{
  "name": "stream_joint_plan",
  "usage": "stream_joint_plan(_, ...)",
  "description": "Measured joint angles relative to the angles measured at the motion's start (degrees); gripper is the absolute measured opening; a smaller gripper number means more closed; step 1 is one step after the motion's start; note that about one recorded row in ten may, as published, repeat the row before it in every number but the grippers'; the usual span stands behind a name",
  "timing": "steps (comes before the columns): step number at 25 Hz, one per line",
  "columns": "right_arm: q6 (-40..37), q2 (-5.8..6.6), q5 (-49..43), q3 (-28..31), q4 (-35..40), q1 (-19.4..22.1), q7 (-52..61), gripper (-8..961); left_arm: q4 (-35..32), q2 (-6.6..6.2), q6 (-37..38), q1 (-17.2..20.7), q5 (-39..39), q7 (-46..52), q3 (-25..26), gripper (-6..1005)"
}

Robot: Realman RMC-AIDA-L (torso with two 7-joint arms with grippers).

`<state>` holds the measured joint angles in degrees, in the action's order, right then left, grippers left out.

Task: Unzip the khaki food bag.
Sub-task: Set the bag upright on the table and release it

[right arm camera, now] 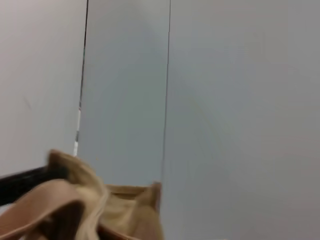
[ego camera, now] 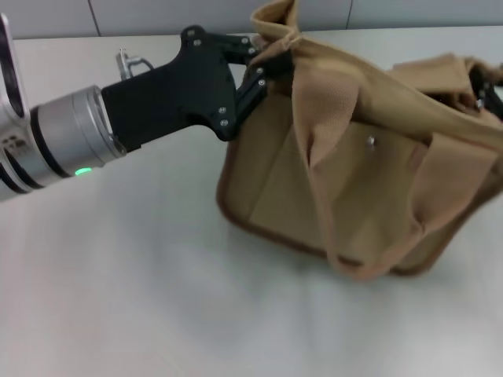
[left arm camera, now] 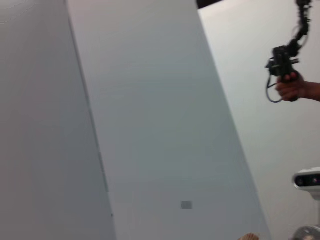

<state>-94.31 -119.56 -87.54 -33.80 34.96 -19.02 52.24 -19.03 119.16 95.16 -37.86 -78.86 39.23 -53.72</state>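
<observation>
Khaki food bag (ego camera: 354, 173): on tabletop (ego camera: 157, 298), tilted, top corner lifted | Left claw (ego camera: 263, 67): clenched on that corner's fabric | Right claw (ego camera: 487, 86): at opposite end, nearly shut on the fabric | Handling: soft, light canvas, likely buckles; hold ends taut, take zipper pull.

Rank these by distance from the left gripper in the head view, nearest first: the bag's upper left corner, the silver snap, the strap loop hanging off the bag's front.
1. The upper left corner of the khaki food bag, right at the left gripper.
2. The silver snap, mid-front on the pocket.
3. The strap loop, at the bag's lower front edge, toward the right.
</observation>
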Motion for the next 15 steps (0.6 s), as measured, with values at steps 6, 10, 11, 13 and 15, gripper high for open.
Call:
stream_joint_plan(6, 6.91, 0.36, -0.46, -0.75, 0.86, -6.23, 0.08, 36, 4.65, 0.02, 0.25, 2.42, 0.83, -1.44, 0.01, 42)
stream_joint_plan(10, 10.21, 0.40, -1.72, -2.18, 0.10, -8.97, 1.27, 60, 6.84, 0.01, 2.24, 4.95, 1.23, -1.46, 0.33, 42)
stream_joint_plan(11, 11.01, 0.37, -1.99, -2.58, 0.21, -9.11, 2.13, 66, 7.25, 0.01, 2.51, 5.60, 1.84, -1.48, 0.42, 42)
stream_joint_plan(13, 12.07, 0.33, -2.02, -2.96, 0.23, -9.32, 3.55, 79, 7.86, -0.01, 2.89, 6.69, 3.41, -1.33, 0.36, 42)
stream_joint_plan(15, 11.97, 0.32, -1.98, -3.02, 0.45, -9.09, 3.81, 91, 7.78, -0.18, 3.33, 7.39, 3.75, -0.97, 0.26, 42)
